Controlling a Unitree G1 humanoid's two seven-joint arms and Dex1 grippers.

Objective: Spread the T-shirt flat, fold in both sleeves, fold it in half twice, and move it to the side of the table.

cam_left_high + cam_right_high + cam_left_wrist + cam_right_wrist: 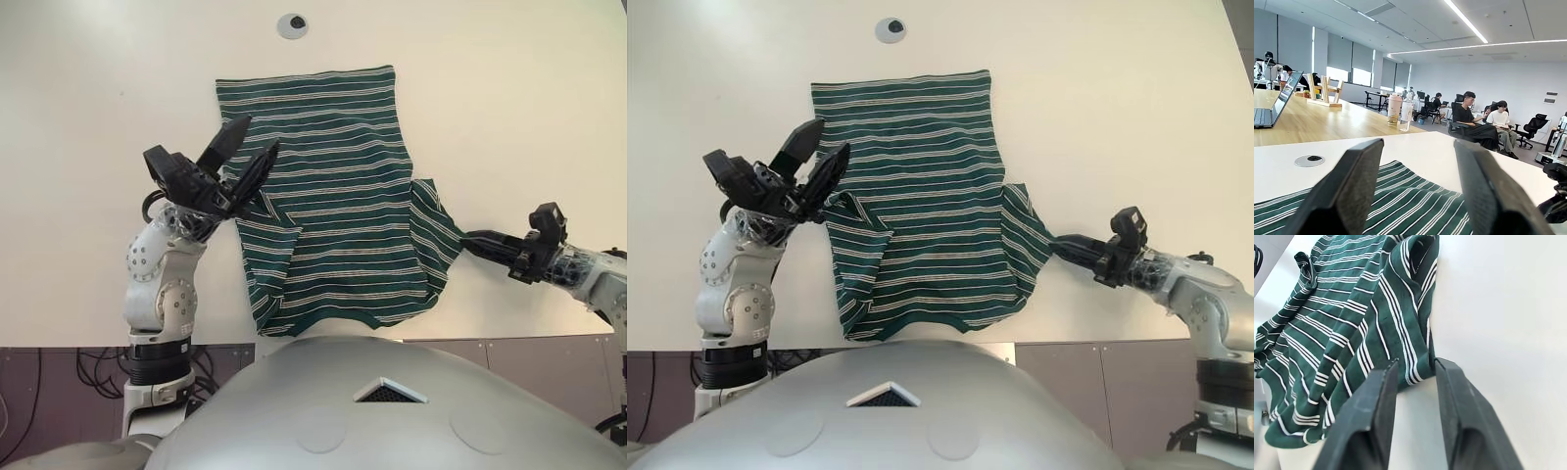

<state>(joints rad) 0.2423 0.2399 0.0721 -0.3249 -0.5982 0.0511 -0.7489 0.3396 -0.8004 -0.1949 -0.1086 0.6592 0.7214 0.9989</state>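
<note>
Left eye view: green striped T-shirt (333,196) lies on the white table (98,98), straight edge far, near part rumpled. Left gripper (257,135) is over the shirt's left edge, jaws spread wide with nothing between them. Right gripper (470,241) sits low on the table at the shirt's right side, clamped on the tip of the right sleeve (436,220), which is drawn out to a point. Right wrist view adds detail: the sleeve's edge sits between the two fingers (1376,406), cloth bunched in a fold. Left wrist view shows the fingers (1347,191) angled up over the stripes. It also shows a round cable port (1309,160) beyond the shirt and a laptop (1284,95) on the next desk.
</note>
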